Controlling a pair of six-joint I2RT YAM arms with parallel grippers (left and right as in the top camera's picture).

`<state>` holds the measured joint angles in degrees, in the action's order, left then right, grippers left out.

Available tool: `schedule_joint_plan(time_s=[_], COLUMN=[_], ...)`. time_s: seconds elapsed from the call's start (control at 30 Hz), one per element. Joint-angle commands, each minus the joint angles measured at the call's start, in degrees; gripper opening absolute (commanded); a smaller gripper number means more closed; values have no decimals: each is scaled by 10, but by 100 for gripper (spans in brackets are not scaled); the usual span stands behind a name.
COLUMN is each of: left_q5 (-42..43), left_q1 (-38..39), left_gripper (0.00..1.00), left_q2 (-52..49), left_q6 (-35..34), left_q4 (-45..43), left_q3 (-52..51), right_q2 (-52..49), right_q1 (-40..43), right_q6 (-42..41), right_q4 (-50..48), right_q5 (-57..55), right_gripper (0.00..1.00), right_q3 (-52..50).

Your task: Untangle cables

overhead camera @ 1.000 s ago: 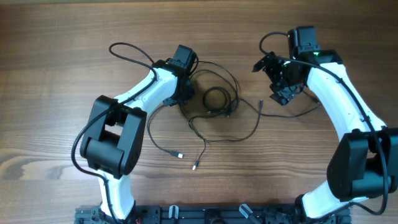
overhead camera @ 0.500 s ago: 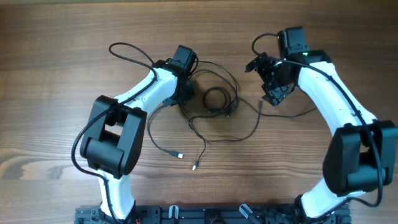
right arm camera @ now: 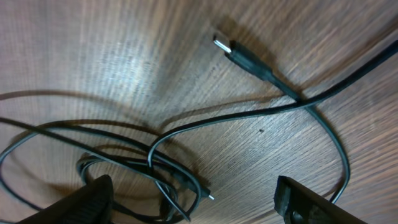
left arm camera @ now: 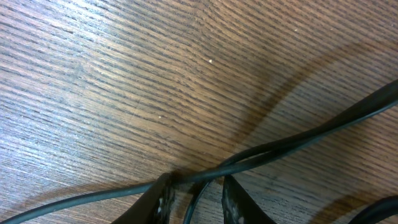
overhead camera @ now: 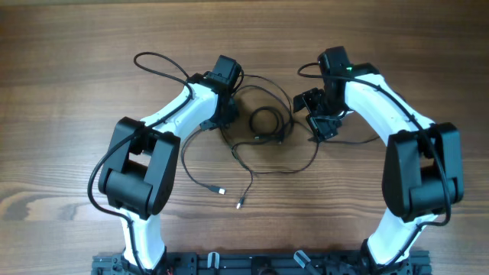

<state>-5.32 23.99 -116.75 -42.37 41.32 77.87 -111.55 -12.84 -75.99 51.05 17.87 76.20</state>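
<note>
While both arms reach in over the wooden tabletop [overhead camera: 76,46], the cables [overhead camera: 265,121] lie in a loose tangle between them: small coil at centre, wider loops round it, one of the plug ends [overhead camera: 221,190] trailing toward the base. Low at the coil's left edge, the left gripper [left arm camera: 196,190] has its fingers [left arm camera: 160,198] a narrow gap apart. One strand crosses at the tips, another curves into the gap, and neither looks pinched. Just right of the coil, the right gripper [right arm camera: 199,205] hovers spread wide, holding nothing. Beneath it a USB plug [right arm camera: 227,45] lies flat, its cord crossing another strand.
</note>
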Motion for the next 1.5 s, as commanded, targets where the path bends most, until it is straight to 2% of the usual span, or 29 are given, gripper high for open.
schedule_joint_plan(time_s=[0.0, 0.27, 0.43, 0.53, 0.63, 0.7, 0.8, 0.93, 0.97, 1.1, 1.17, 1.23, 1.33, 1.47], left_q5=[-5, -5, -5, -5, -5, -5, -5, -5, -5, -5, -5, -5, -5, -5], left_q1=[-4, -4, -4, -4, -4, -4, -4, -4, -4, -4, -4, -4, -4, -4], left_gripper=[28, 28, 28, 28, 28, 28, 28, 28, 28, 29, 30, 30, 30, 30], left_q2=[-38, -38, -38, -38, -38, -38, -38, -38, -38, -38, -38, -38, -38, -38], left_q6=[-1, -1, -1, -1, -1, -1, -1, -1, -1, -1, -1, -1, -1, -1], left_q4=[0, 1, 1, 0, 0, 0, 0, 1, 1, 0, 0, 0, 1, 3], left_q3=[-12, -12, -12, -12, -12, -12, -12, -12, -12, -12, -12, -12, -12, -12], right_q2=[-21, -51, -53, -53, -54, -59, -80, -106, -110, -111, -86, -57, 12, 167], right_q1=[-19, -31, -31, -31, -31, -37, -50, -62, -63, -42, 15, 56, 120, 215], right_q6=[-54, -112, -133, -145, -158, -157, -157, -156, -150, -40, 70, 134, 228, 334], right_q4=[3, 6, -10, -7, -8, -26, -38, -68, -66, -74, -44, -20, -9, -28], right_q5=[-12, -48, -67, -87, -93, -93, -87, -53, -54, -90, -131, -156, -155, -146], right_gripper=[86, 85, 89, 84, 72, 53, 36, 4, 4, 4, 4, 4, 4, 4], right_q3=[-6, -8, -8, -8, -10, -17, -28, -50, -50, -48, -40, -27, -7, 3])
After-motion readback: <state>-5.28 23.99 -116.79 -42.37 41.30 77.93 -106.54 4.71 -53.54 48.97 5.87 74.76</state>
